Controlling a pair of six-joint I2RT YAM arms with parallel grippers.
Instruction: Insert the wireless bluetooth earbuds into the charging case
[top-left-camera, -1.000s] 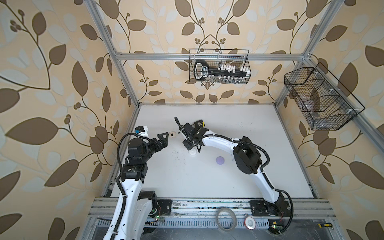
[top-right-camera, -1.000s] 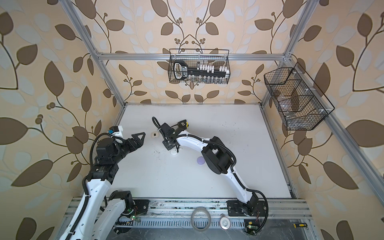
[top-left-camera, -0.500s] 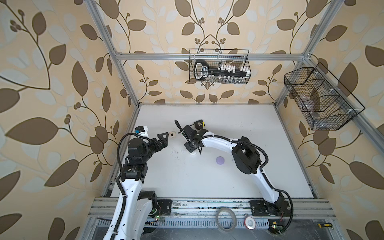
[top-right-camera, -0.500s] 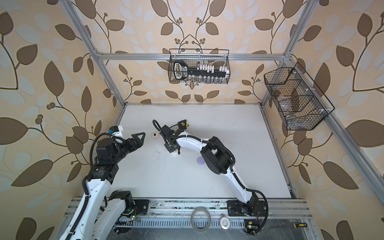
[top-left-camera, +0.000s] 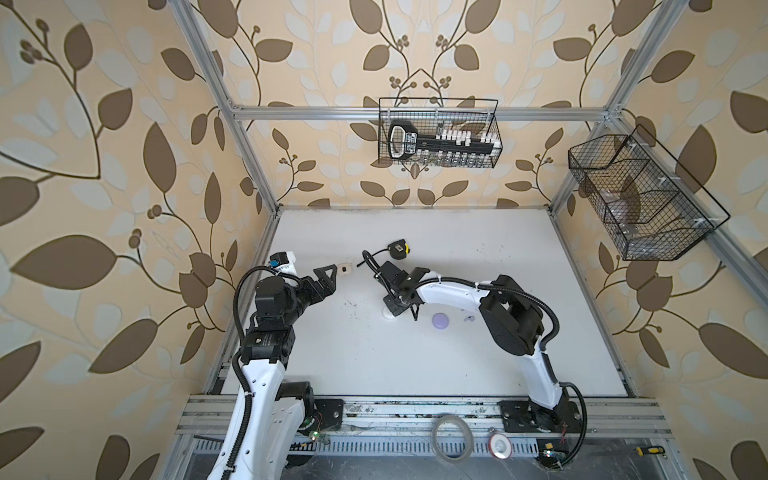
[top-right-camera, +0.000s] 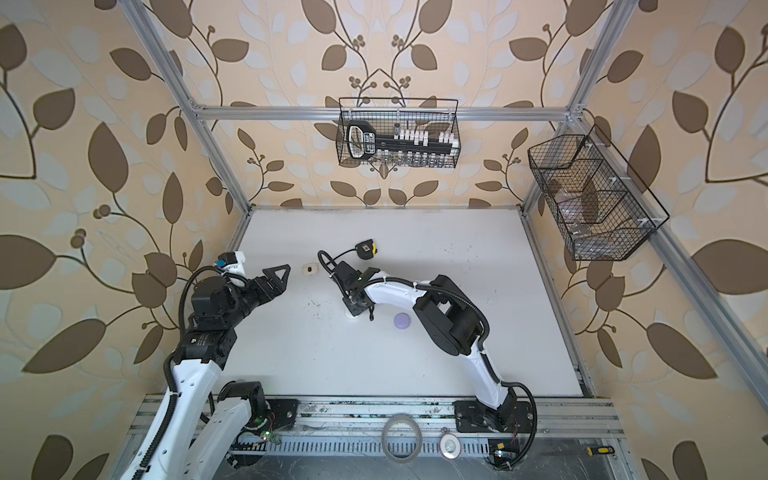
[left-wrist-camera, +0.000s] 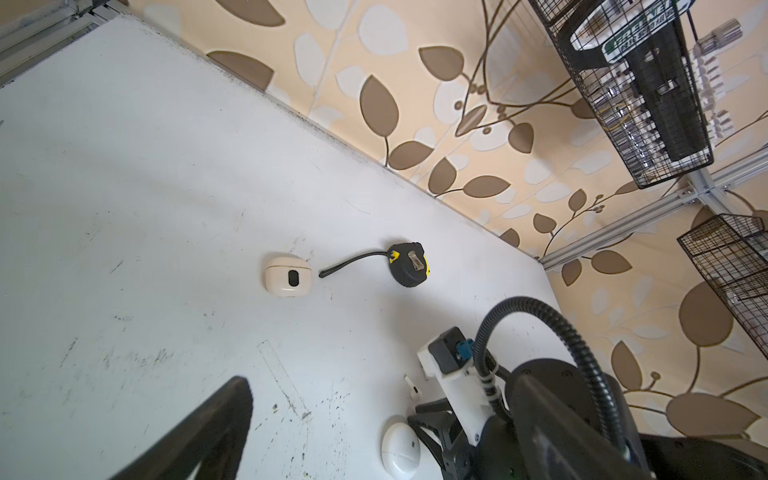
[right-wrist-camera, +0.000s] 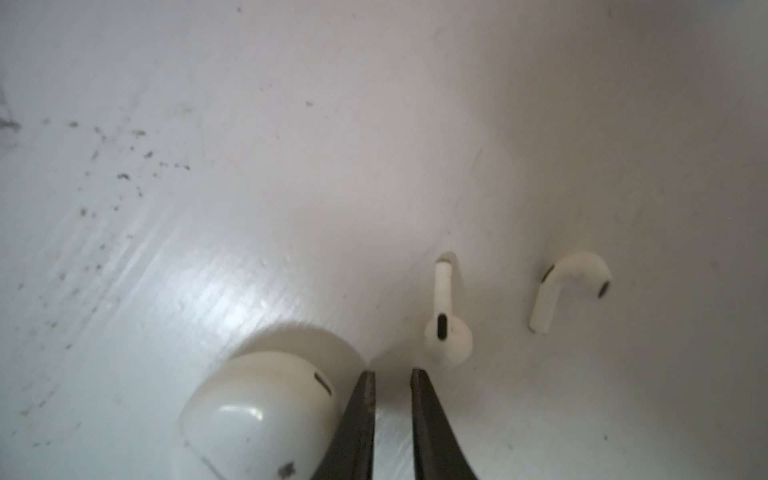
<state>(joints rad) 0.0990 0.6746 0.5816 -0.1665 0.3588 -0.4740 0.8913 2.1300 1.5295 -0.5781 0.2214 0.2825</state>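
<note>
Your right gripper (right-wrist-camera: 392, 374) jaws have narrowed to a slim gap and hold nothing, so no pick yet. Nearest earbud (right-wrist-camera: 446, 328) lies on the surface (right-wrist-camera: 291, 124) just past the tips, beside the shut white case (right-wrist-camera: 257, 415). Its long axis is in line with the jaws, stem pointing away. Left gripper (top-left-camera: 330, 279) jaws wide apart, idle.

The bench top (right-wrist-camera: 291, 124) is showing matt white, scuffed, taking a sheen beside the white case (right-wrist-camera: 257, 415). It is reading as smooth glossy plastic. The near earbud (right-wrist-camera: 446, 332) and the far earbud (right-wrist-camera: 569, 286) are looking smooth, duller plastic. On the right gripper (right-wrist-camera: 392, 374), fingers (right-wrist-camera: 361, 419) are appearing matt black. The cream case (left-wrist-camera: 288, 280) is looking satin plastic. The tape measure (left-wrist-camera: 408, 264) is showing a black rubbery shell. The wire basket (top-left-camera: 665, 245) is showing black metal mesh; the frame rail (top-left-camera: 311, 111) is looking brushed metal.
</note>
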